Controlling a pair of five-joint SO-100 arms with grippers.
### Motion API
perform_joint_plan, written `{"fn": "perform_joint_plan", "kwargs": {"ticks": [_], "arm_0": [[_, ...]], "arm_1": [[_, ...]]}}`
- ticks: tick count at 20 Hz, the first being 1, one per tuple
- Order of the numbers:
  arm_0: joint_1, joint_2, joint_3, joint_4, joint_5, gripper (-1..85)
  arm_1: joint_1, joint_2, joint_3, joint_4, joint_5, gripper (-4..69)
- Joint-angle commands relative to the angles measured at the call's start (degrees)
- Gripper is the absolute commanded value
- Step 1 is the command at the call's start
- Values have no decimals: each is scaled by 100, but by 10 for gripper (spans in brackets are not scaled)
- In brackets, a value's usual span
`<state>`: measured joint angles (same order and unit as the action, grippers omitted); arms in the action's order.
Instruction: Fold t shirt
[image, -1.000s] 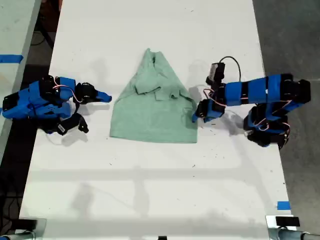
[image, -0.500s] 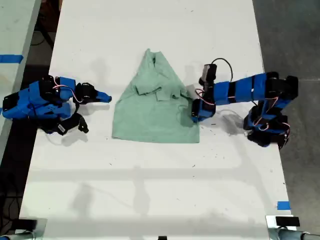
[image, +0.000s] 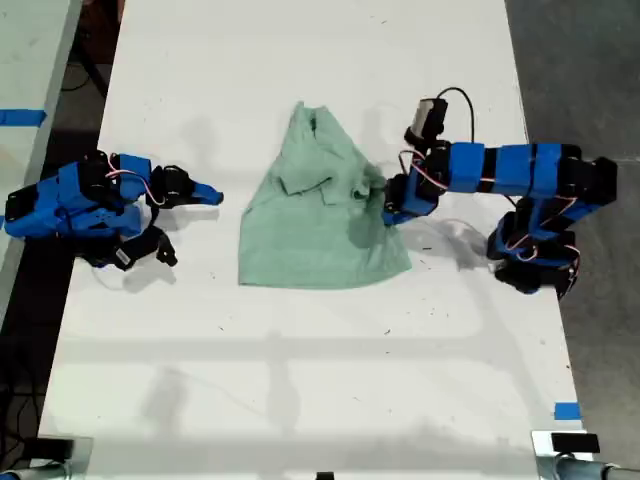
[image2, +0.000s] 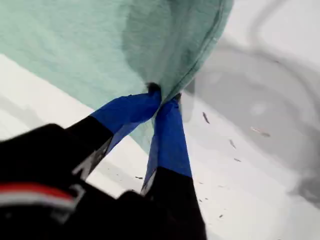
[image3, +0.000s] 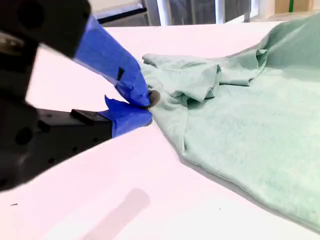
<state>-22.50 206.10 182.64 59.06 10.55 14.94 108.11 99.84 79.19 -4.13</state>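
Mint t shirt on white table, my first end effector pinching its hem, my second end effector clenched beside it

A white table carries the wrinkled mint-green t shirt.

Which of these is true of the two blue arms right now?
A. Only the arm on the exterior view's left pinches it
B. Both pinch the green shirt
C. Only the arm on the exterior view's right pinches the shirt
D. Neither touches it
C: my first gripper is shut on the t shirt edge, lifting it, while my second gripper sits beside the cloth, gripping nothing.
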Motion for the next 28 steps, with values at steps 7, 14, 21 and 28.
{"fn": "perform_joint_plan", "kwargs": {"ticks": [7, 14, 21, 28], "arm_0": [[9, 53, 26, 26, -79, 0], [9, 53, 18, 35, -79, 0], [0, 53, 18, 35, -79, 0], [0, 53, 18, 35, -79, 0]], "arm_1": [[-501, -3094, -3973, 0, -694, -2], [-510, -3691, -4395, -167, -1125, 140], [-387, -1714, -3639, 861, -932, 299], [-562, 2021, 1090, -149, -35, 7]]}}
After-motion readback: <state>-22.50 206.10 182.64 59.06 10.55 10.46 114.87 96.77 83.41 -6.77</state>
